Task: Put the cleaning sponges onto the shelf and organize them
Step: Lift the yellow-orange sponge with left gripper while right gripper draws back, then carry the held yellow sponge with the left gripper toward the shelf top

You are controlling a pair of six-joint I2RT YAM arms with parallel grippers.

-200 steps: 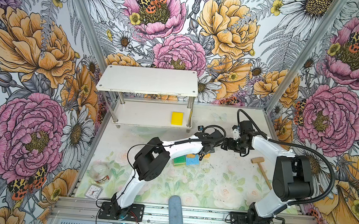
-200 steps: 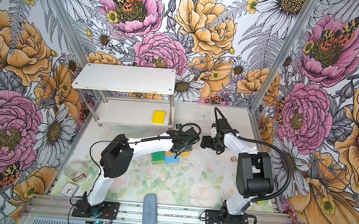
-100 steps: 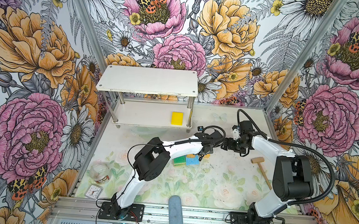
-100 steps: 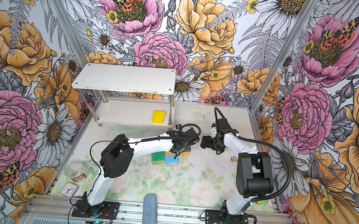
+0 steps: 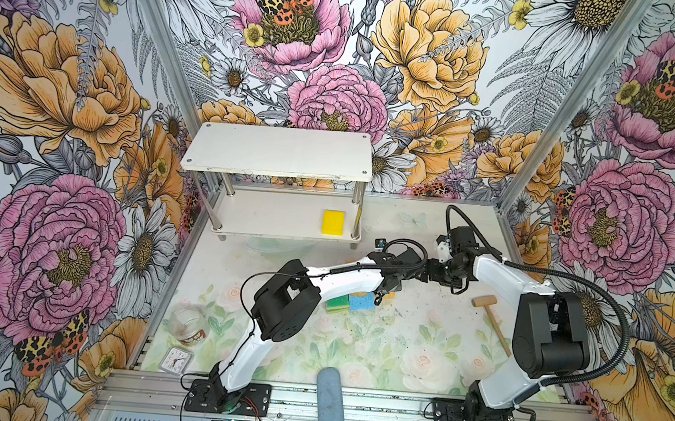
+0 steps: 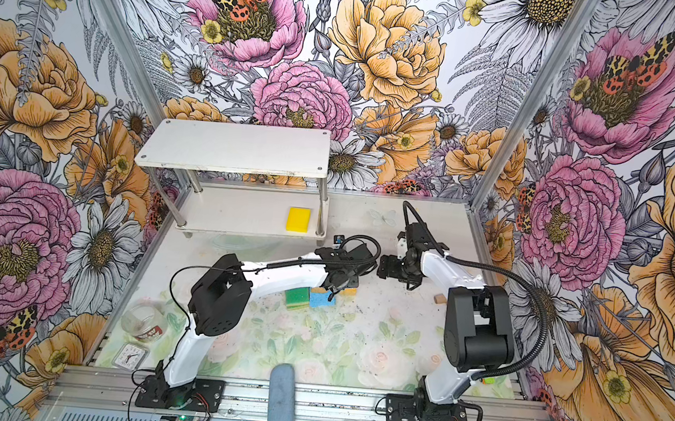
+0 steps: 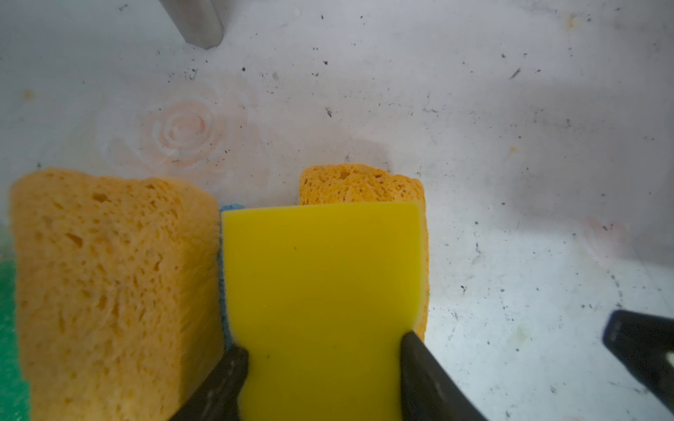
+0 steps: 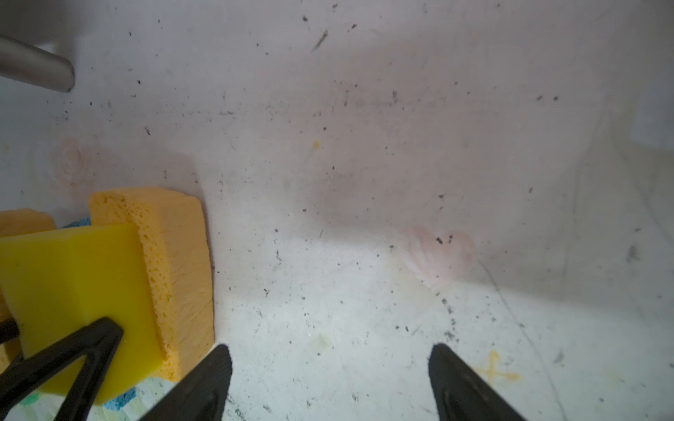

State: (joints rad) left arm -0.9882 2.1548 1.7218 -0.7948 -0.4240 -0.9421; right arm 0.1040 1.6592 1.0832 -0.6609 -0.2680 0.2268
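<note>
Farthest from the shelf (image 5: 278, 152), a grey-blue cylinder (image 5: 330, 404) lies across the front rail. A small clock (image 5: 176, 360) and a glass jar (image 5: 188, 325) sit well out from the shelf's left end. Something red and white shows in the jar, too blurred to name. A wide stretch of flowered table (image 5: 398, 350) lies open between the rail and the sponges. A wooden mallet (image 5: 489, 320) lies well off to the right of the shelf.

Closer in, just out from the shelf's right front post, a green sponge (image 5: 338, 303) and a blue sponge (image 5: 361, 302) touch side by side. The left gripper (image 7: 322, 342) is clenched on a yellow sponge (image 7: 321, 273), with one of its fingers (image 7: 423, 364) pressed against each long side. An orange sponge (image 7: 116, 291) stands just beside it, with a sliver of blue between them. The other orange sponge (image 8: 175, 273) touches its far side.

The right gripper (image 8: 330, 351) has its jaws spread wide and grasps nothing. It hangs over bare, speckled table, one finger just beside that other orange sponge.

On the shelf itself, a second yellow sponge (image 5: 333, 222) lies flat on the lower board beside the right front post. Most of that board is open.
</note>
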